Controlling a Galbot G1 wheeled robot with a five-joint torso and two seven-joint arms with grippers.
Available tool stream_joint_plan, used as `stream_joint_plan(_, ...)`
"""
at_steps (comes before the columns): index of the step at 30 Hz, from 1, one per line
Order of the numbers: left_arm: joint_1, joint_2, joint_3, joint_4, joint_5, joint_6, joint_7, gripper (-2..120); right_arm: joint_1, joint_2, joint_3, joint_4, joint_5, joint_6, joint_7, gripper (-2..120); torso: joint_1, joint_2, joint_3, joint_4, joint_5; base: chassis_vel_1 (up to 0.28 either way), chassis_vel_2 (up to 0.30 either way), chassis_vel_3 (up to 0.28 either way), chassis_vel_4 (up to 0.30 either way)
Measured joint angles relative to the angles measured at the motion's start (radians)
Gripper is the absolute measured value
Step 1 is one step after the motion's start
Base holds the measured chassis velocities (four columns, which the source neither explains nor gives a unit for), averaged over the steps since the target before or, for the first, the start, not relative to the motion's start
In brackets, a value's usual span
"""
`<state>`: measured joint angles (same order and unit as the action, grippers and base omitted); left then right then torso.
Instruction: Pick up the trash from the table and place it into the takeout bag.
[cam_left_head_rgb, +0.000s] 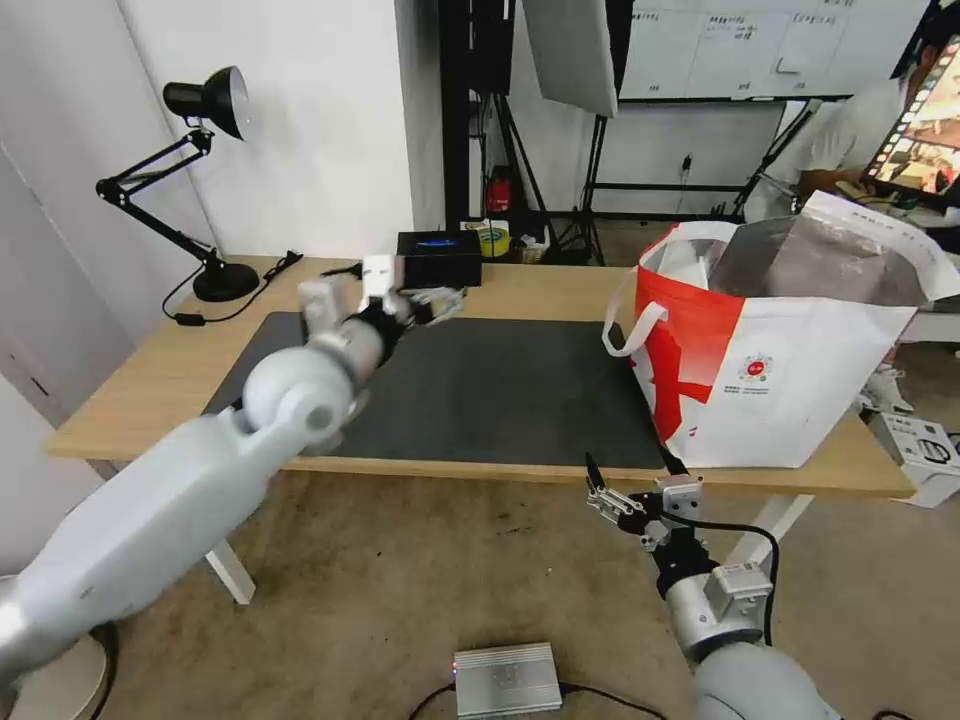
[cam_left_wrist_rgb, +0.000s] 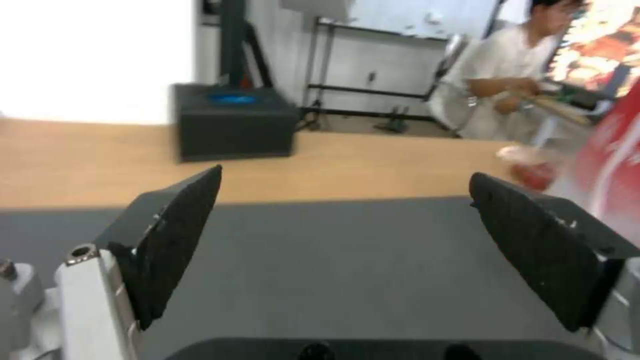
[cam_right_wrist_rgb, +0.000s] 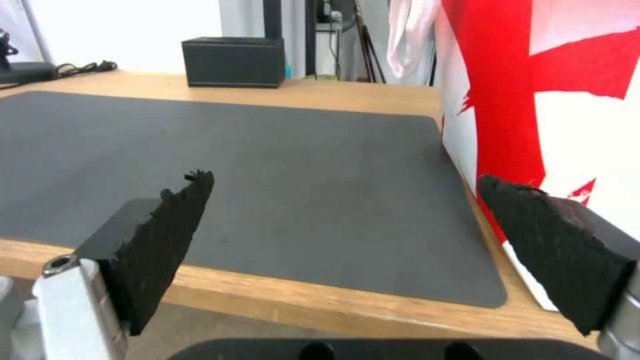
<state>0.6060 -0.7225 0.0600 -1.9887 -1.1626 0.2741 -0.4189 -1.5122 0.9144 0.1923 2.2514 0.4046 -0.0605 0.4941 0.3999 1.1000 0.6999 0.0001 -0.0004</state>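
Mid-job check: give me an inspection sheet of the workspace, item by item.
Surface: light-wood table with dark grey mat, bare.
Job's things: takeout bag upright at the table's right end, mouth open; loose trash: nothing seen.
Clutter: black box with blue top and desk lamp at the back.
Grippers: left gripper above the mat's back edge, jaws open, empty; right gripper at the front edge, jaws open, empty.
Cables: lamp cord on the table.
Surroundings: grey box on the floor.
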Motion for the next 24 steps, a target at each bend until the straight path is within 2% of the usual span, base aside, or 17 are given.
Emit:
stream_joint_plan(3,0.154,0.047,-0.120,-0.036,0.055,-0.006,0.036,100,0.000,0.000,0.000,0.000,0.000,0.000,0.000,100,0.000,0.000,0.000,0.0000,0.0003,0.000,0.000,0.000,0.000)
stream_joint_plan(5,0.183,0.053,-0.139,-0.042,0.065,-0.011,0.040,100,0.000,0.000,0.000,0.000,0.000,0.000,0.000,100,0.000,0.000,0.000,0.0001,-0.0001,0.000,0.000,0.000,0.000)
stream_joint_plan(6,0.274,0.064,-0.203,-0.055,0.100,-0.035,0.056,100,0.000,0.000,0.000,0.000,0.000,0.000,0.000,100,0.000,0.000,0.000,-0.0002,0.0004,0.000,0.000,0.000,0.000)
stream_joint_plan(8,0.365,0.065,-0.254,-0.055,0.164,-0.067,0.075,100,0.000,0.000,0.000,0.000,0.000,0.000,0.000,100,0.000,0.000,0.000,0.0004,0.0000,0.000,0.000,0.000,0.000)
stream_joint_plan(17,0.471,0.032,-0.290,-0.037,0.285,-0.116,0.082,100,0.000,0.000,0.000,0.000,0.000,0.000,0.000,100,0.000,0.000,0.000,-0.0007,0.0005,0.000,0.000,0.000,0.000)
stream_joint_plan(20,0.601,0.015,-0.399,-0.058,0.355,-0.131,0.081,100,0.000,0.000,0.000,0.000,0.000,0.000,0.000,100,0.000,0.000,0.000,0.0000,0.0005,0.000,0.000,0.000,0.000)
stream_joint_plan(21,0.601,0.015,-0.399,-0.058,0.355,-0.131,0.081,100,0.000,0.000,0.000,0.000,0.000,0.000,0.000,100,0.000,0.000,0.000,0.0000,0.0005,0.000,0.000,0.000,0.000)
stream_joint_plan(24,0.738,0.007,-0.512,-0.074,0.383,-0.152,0.084,100,0.000,0.000,0.000,0.000,0.000,0.000,0.000,100,0.000,0.000,0.000,0.0001,0.0004,0.000,0.000,0.000,0.000)
